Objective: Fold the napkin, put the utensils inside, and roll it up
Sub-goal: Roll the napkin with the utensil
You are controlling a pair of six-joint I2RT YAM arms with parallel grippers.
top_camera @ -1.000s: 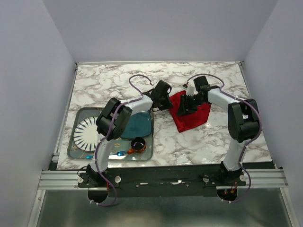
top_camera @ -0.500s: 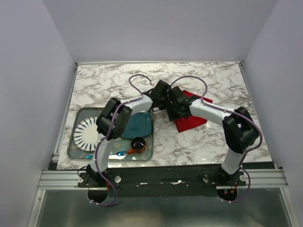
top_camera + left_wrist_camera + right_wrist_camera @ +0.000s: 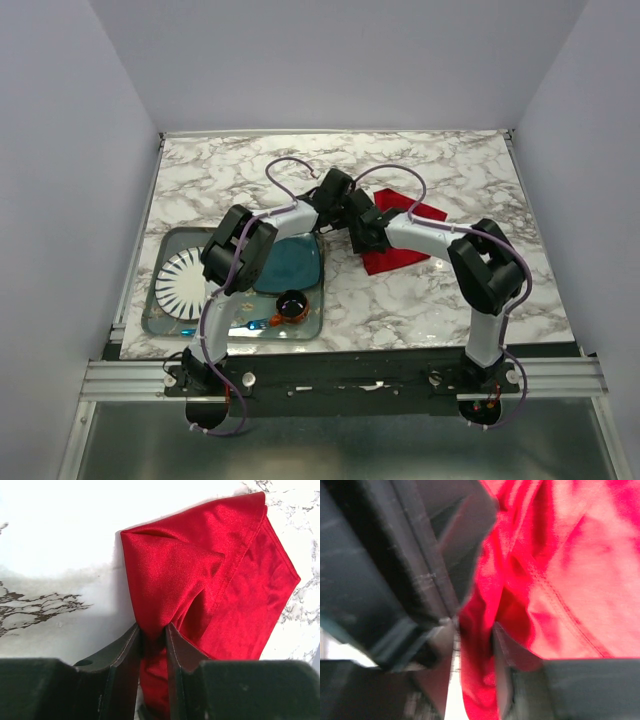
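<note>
The red napkin point(image 3: 400, 252) lies bunched on the marble table right of centre. My left gripper point(image 3: 343, 203) is part open around a fold of it; the left wrist view shows the cloth point(image 3: 200, 580) lying between my jaws point(image 3: 152, 632) and spreading away. My right gripper point(image 3: 364, 232) is closing on another fold right beside the left one; in the right wrist view the napkin point(image 3: 570, 580) lies between its jaws point(image 3: 476, 630), with the left gripper's black body close on the left. The fork is not visible in any view.
A grey tray point(image 3: 164, 250) at the front left holds a white striped plate point(image 3: 185, 283), a teal plate point(image 3: 295, 262), a dark cup point(image 3: 292, 303) and a blue plastic utensil point(image 3: 250, 324). The marble table point(image 3: 230, 170) ends at walls on three sides.
My right gripper has moved left across the napkin, dragging its cloth toward my left gripper, and now sits right beside it. The left gripper has shifted slightly left.
</note>
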